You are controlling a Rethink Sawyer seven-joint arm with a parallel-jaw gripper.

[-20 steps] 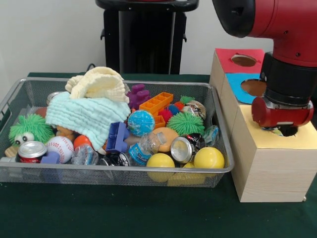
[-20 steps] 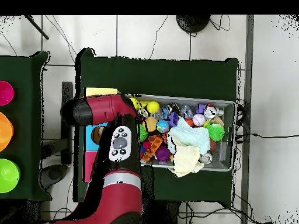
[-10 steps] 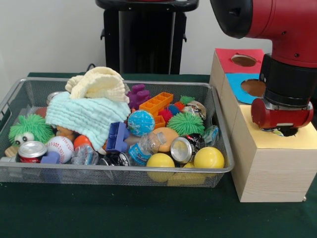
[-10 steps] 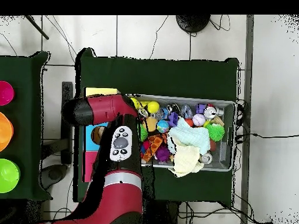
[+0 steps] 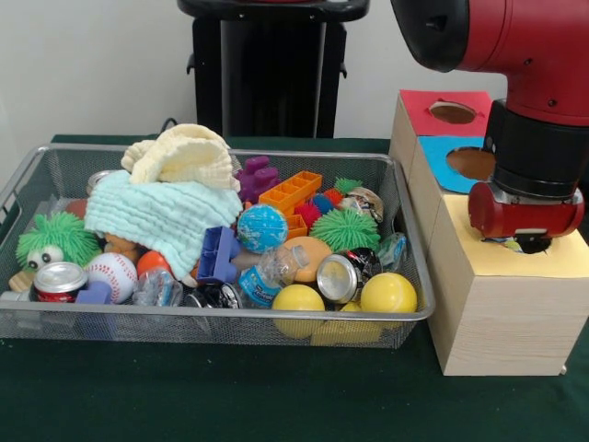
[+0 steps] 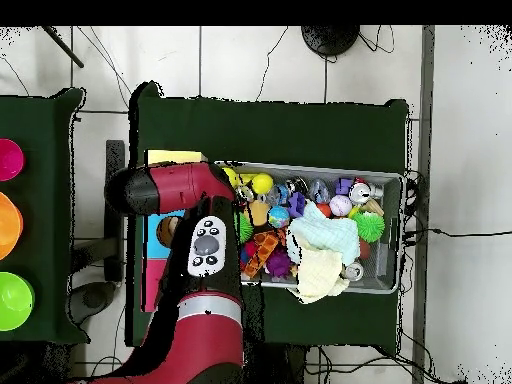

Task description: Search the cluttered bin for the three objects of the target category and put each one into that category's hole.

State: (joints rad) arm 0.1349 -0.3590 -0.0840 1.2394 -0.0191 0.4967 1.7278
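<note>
The red and black arm (image 5: 515, 110) hangs over the wooden box (image 5: 497, 313) at the right of the front view, its wrist low above the yellow panel (image 5: 488, 262). The claw (image 5: 531, 243) shows only as a dark tip under the red wrist, right at the yellow panel's hole, and whether it is open or closed cannot be told. Behind it on the box top sit the blue panel (image 5: 451, 170) and the red panel (image 5: 433, 103), each with its own round hole.

Just beside the box, on the green bench (image 5: 230, 396), stands the wire bin (image 5: 212, 318), packed full. Along its front edge lie two yellow balls (image 5: 297, 298), the second (image 5: 387, 293) nearer the box, with a silver can (image 5: 337, 278) between them. A baseball (image 5: 110, 276) rests by a red can (image 5: 60, 281) at the opposite end, and a green fuzzy toy with eyes (image 5: 55, 238) sits above them. A pale green cloth (image 5: 156, 214) drapes over the middle, a cream cloth (image 5: 184, 155) heaped on top of it. Further in: a blue globe ball (image 5: 262, 227), an orange brick (image 5: 290, 191), a purple block (image 5: 256, 177), a green spiky ball (image 5: 343, 228).

From overhead, the arm (image 6: 195, 250) covers most of the box, the bin (image 6: 390, 230) lying right alongside.
</note>
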